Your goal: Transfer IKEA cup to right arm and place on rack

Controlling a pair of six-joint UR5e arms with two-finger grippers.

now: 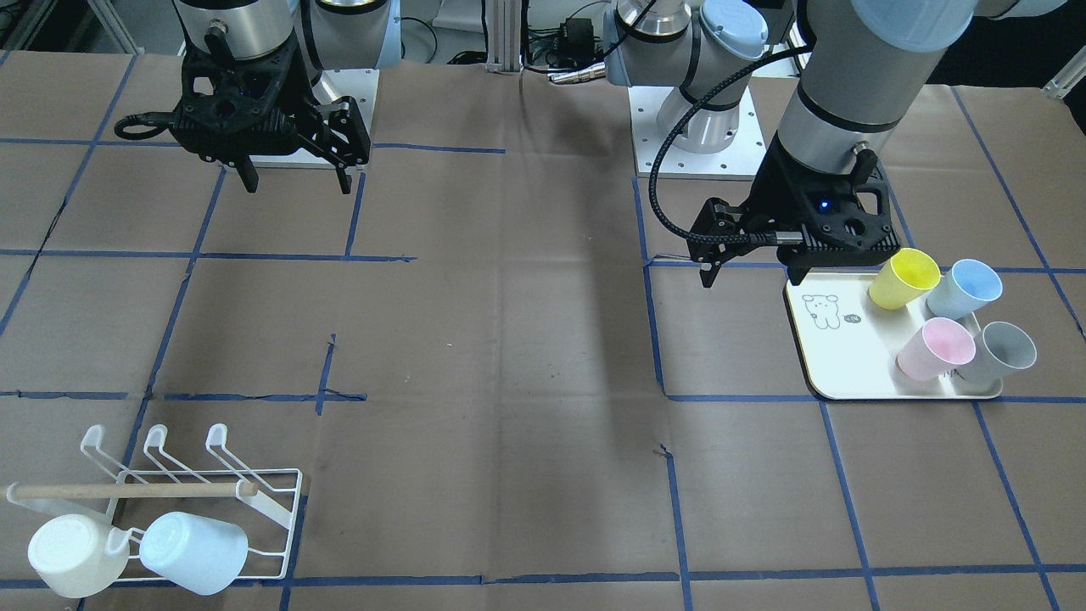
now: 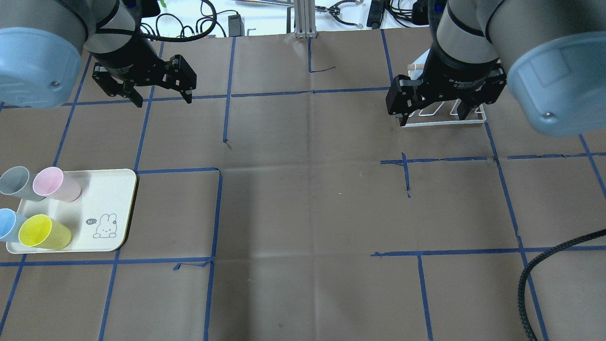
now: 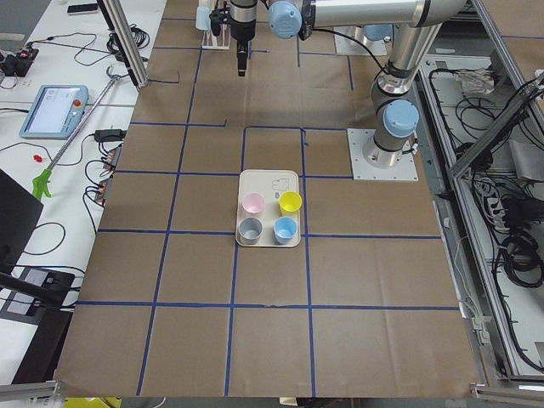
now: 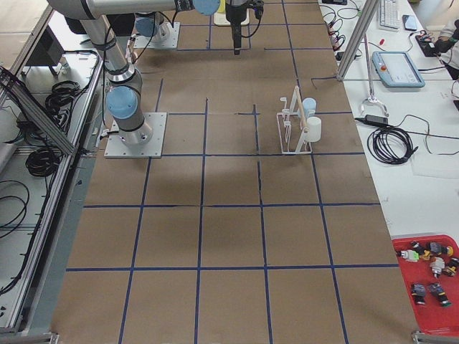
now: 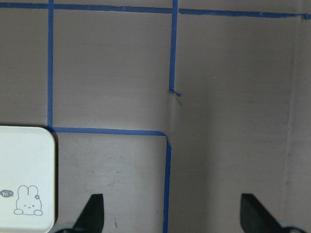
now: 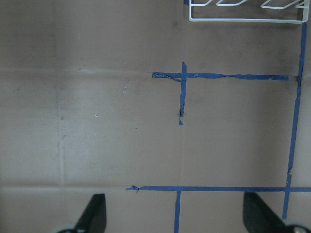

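Front-facing camera first. The left gripper (image 1: 752,278) hangs on the right of the picture, fingers spread wide with nothing between them. From here it shows just over the far edge of the cream tray (image 1: 848,361). Four cups stand mouths up on that tray: yellow cup (image 1: 904,278) and blue cup (image 1: 963,288) in the far row, pink cup (image 1: 936,349) and grey cup (image 1: 1001,350) nearer. At far left hangs the right gripper (image 1: 297,187), fingers parted too, holding nothing. In the near left corner is the white wire rack (image 1: 280,509), with a wooden dowel (image 1: 127,490) across it. A white cup (image 1: 72,556) and a pale-blue cup (image 1: 195,552) hang side by side on its near prongs, bottoms out.

Overhead now, and the sides flip. The tray (image 2: 120,189) is at the left, all four cups on its left half. The left gripper (image 2: 163,100) is beyond it, well apart from the cups. The right gripper (image 2: 432,117) covers most of the rack (image 2: 445,123).

From the left end, the tray (image 3: 269,180) sits mid-table, cups two by two.

From the right end, the rack (image 4: 294,132) stands toward the table's right side, both hung cups on its right.

Left wrist camera: two fingertips (image 5: 93,213) wide apart over brown paper, the tray's bunny corner at lower left.

Right wrist camera: fingertips (image 6: 96,213) likewise wide apart, the rack's wire edge along the top.
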